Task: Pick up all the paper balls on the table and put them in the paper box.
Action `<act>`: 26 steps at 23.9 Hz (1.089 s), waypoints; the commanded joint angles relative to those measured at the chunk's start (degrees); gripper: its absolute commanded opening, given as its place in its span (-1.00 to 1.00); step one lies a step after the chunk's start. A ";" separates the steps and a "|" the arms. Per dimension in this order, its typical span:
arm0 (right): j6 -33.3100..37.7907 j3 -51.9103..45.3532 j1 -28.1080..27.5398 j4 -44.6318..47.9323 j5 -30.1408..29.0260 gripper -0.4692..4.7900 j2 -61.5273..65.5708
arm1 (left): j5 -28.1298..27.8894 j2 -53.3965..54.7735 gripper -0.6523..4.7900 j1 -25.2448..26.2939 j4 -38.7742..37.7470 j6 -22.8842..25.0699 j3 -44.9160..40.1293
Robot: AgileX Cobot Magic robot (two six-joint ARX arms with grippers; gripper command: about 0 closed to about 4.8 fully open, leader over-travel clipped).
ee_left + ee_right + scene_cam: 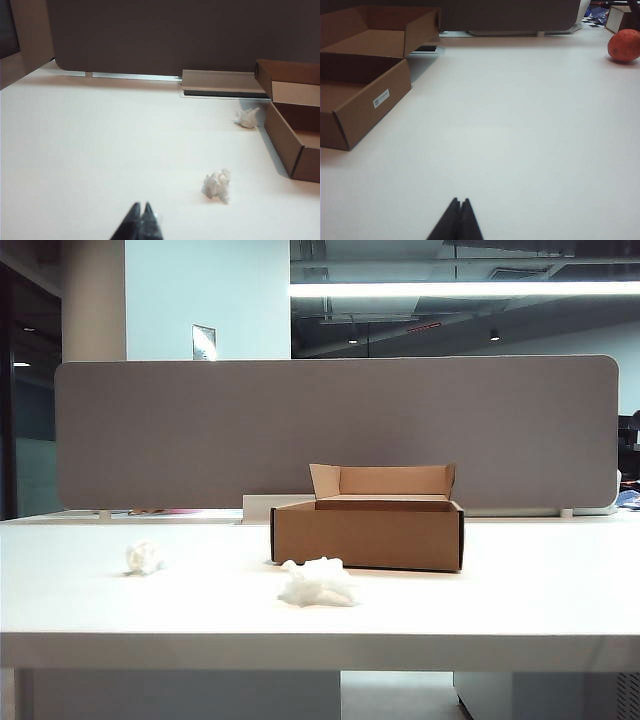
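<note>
Crumpled paper balls [318, 582], matt cardboard paper box [366, 534], smooth, seemingly satin table [520, 590]

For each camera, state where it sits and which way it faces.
Exterior view: low at the table's front edge, facing the divider; no arm shows.
Left wrist view: above the shut left gripper, looking at two paper balls and the paper box.
Right wrist view: above the shut right gripper, looking at the box and an orange ball.
All views share the box.

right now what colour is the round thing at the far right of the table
Orange-red fruit, seen only in the right wrist view.
</note>
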 commanded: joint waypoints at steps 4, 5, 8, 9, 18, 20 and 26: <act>0.09 -0.26 0.00 0.76 0.22 -0.84 -0.11 | 0.26 0.04 -0.78 -0.09 0.52 0.07 0.17; 0.09 -0.26 0.00 0.76 0.22 -0.84 -0.11 | 0.26 0.04 -0.78 -0.09 0.52 0.07 0.17; 0.09 -0.26 0.00 0.96 0.22 -0.84 -0.11 | 0.26 0.04 -0.78 -0.09 0.52 0.07 0.17; 0.09 -0.26 0.00 0.90 0.22 -0.84 -0.11 | 0.26 0.04 -0.78 -0.09 0.52 0.07 0.17; 3.43 -0.26 0.04 0.96 -12.44 -0.84 -0.11 | 0.07 0.04 -0.78 -0.09 1.22 0.11 0.17; 3.43 -0.26 0.04 0.85 -16.85 -0.84 -0.11 | 0.04 0.04 -0.78 -0.09 1.25 0.28 0.17; 3.45 -0.24 0.07 0.96 -30.60 -0.84 -0.11 | 0.07 0.04 -0.78 -0.09 1.20 0.28 0.17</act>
